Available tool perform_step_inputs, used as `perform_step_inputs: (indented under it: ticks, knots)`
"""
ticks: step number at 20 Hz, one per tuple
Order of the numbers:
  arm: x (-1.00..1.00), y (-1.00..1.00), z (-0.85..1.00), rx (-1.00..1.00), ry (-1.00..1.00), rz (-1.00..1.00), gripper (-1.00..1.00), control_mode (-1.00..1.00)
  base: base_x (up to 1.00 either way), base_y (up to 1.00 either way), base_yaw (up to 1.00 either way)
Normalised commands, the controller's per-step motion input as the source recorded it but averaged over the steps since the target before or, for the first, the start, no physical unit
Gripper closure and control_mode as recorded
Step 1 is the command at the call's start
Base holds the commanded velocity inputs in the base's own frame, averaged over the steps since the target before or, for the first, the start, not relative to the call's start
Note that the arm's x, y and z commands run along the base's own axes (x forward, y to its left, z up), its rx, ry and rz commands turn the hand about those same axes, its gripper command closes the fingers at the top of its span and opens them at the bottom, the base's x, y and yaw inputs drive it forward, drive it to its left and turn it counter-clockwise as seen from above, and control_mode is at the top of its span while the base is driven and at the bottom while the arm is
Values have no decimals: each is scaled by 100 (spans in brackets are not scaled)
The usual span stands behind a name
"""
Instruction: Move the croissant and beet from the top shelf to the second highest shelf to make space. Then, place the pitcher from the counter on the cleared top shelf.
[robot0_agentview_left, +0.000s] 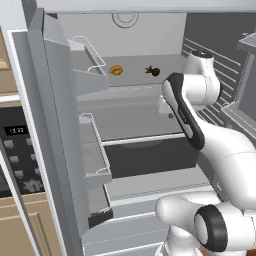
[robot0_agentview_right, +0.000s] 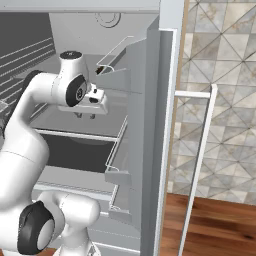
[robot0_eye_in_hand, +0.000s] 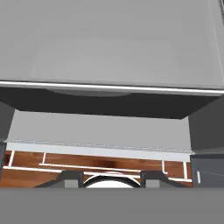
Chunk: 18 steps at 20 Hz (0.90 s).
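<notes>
**Croissant and beet on top shelf, gripper below**

Seen in the left base view, upper middle: croissant (robot0_agentview_left: 116, 70) and beet (robot0_agentview_left: 153, 71) resting apart on the top shelf (robot0_agentview_left: 135, 76), croissant to the left, beet to the right, leaf tuft pointing left. Lower and right of centre: white arm reaching into the open fridge, hand over the second shelf (robot0_agentview_left: 125, 112). In the right base view, left of centre: gripper (robot0_agentview_right: 85, 116) pointing down just above that shelf. In the hand view, bottom edge: two dark fingertips (robot0_eye_in_hand: 72, 179) standing apart, nothing between them; parted but empty. Door bins (robot0_agentview_left: 90, 60) at upper left.
</notes>
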Motion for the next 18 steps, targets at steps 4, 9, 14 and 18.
perform_step_inputs:
  ticks: [4, 9, 14, 18]
  knots:
    - [-1, 9, 6, 0, -22, 0, -100, -100, 0, 0, 0]
    - [0, 19, 24, 0, -46, 0, -100, -100, 0, 0, 0]
    - [0, 3, 40, 0, -41, 0, -100, -100, 0, 0, 0]
    - [0, 0, 56, 1, -33, 0, -100, -100, 0, 0, 0]
